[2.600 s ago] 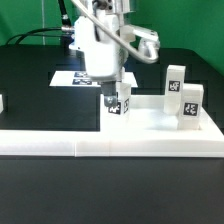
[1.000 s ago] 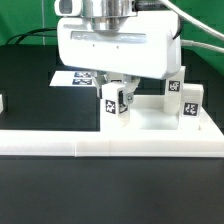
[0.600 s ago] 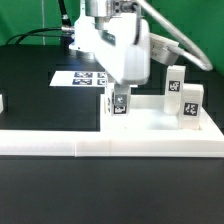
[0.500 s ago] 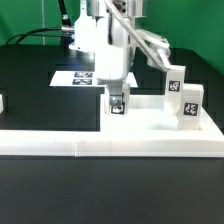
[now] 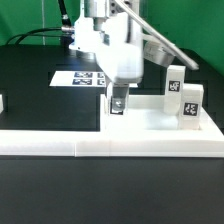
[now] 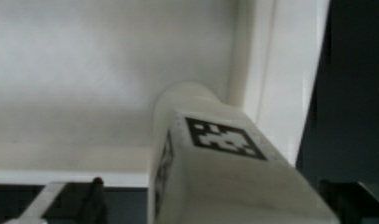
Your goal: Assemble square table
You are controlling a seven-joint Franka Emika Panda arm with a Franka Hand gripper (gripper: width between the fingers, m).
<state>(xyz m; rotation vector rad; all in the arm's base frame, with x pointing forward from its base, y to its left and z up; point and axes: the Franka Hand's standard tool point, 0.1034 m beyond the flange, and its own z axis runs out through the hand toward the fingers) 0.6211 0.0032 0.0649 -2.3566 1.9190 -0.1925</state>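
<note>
You are working the leg (image 5: 119,102) at the near corner of the square panel (image 5: 150,118), on the exterior view's left side of it, and the tool (image 5: 119,96) is down over that leg with its fingers on either side, but it is open, not closed on the leg, though the arm's body hides the pads in the exterior view. The wrist view shows the leg (image 6: 212,160) standing up close under the camera, its tag facing out, with the panel's white face (image 6: 97,80) behind it and the panel's edge just beside it. Two more legs (image 5: 174,82) (image 5: 190,104) stand upright near the far corner on the exterior view's right, well apart from your work, and the marker board (image 5: 82,77) lies on the dark surface (image 5: 40,200) behind. To do this step well, keep the leg vertical over its seat; any lean will likely bind it. Turn in small, even strokes, and if you must regrasp, let go only enough to clear the leg. Watch that the panel stays tight against the white rail (image 5: 110,145) in front; if it creeps, stop and reseat.
</note>
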